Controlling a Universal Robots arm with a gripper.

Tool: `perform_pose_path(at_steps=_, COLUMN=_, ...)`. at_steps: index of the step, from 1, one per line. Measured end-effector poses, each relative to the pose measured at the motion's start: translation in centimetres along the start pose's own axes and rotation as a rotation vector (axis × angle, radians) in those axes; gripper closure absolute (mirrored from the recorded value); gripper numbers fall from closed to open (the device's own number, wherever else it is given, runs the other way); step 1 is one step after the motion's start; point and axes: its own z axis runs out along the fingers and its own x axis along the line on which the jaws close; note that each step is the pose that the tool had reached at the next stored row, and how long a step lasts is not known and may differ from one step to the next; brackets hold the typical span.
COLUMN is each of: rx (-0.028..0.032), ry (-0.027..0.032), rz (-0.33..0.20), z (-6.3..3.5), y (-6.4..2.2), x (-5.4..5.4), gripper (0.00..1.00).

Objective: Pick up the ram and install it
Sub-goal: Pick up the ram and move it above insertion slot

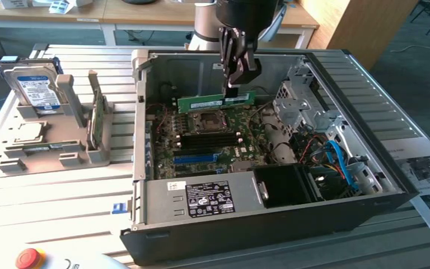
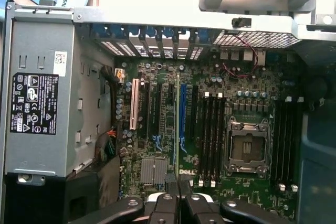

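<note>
The ram (image 1: 216, 101), a long thin green stick with a white label, hangs level inside the open computer case (image 1: 275, 224). My gripper (image 1: 234, 85) comes down from above and is shut on its upper edge. The stick hovers over the motherboard (image 1: 215, 147), just behind the CPU socket (image 1: 206, 119). In the wrist view my fingertips (image 2: 164, 204) press together on the stick's thin edge (image 2: 175, 178). Beyond them lie the black memory slots (image 2: 210, 135) beside the CPU socket (image 2: 245, 148), with more slots (image 2: 286, 135) on its other side.
The power supply (image 1: 200, 199) fills the case's near side and a metal drive cage (image 1: 304, 106) with cables stands at the exterior view's right. A grey fixture (image 1: 51, 157) at the left holds a hard drive (image 1: 37, 89) and a green card (image 1: 96, 115). A red button (image 1: 28, 258) sits at the front.
</note>
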Motion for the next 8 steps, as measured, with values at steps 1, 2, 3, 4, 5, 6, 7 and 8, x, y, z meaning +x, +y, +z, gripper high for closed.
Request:
perform_pose_path(at_steps=1, rx=-0.0002, ry=0.0, rz=0.006, z=0.01, y=0.0, x=0.0, gripper=0.88)
perform_pose_path(at_steps=2, rx=-0.0003, ry=-0.0003, rz=0.008, z=0.02, y=0.0, x=0.01, gripper=0.88)
perform_pose_path(at_steps=3, rx=-0.0003, ry=-0.0002, rz=0.008, z=0.01, y=0.0, x=0.01, gripper=0.88)
perform_pose_path(at_steps=4, rx=-0.0032, ry=-0.0006, rz=0.008, z=0.03, y=-0.02, x=0.04, gripper=0.88)
perform_pose_path(at_steps=5, rx=-0.0099, ry=-0.0005, rz=0.009, z=0.02, y=-0.05, x=0.07, gripper=0.88)
perform_pose_path(at_steps=6, rx=-0.0156, ry=-0.0005, rz=0.009, z=0.02, y=-0.08, x=0.1, gripper=0.88)
perform_pose_path(at_steps=7, rx=-0.0213, ry=-0.0008, rz=0.01, z=0.03, y=-0.11, x=0.13, gripper=0.88)
perform_pose_path(at_steps=8, rx=-0.0274, ry=-0.0011, rz=0.01, z=0.05, y=-0.15, x=0.15, gripper=0.88)
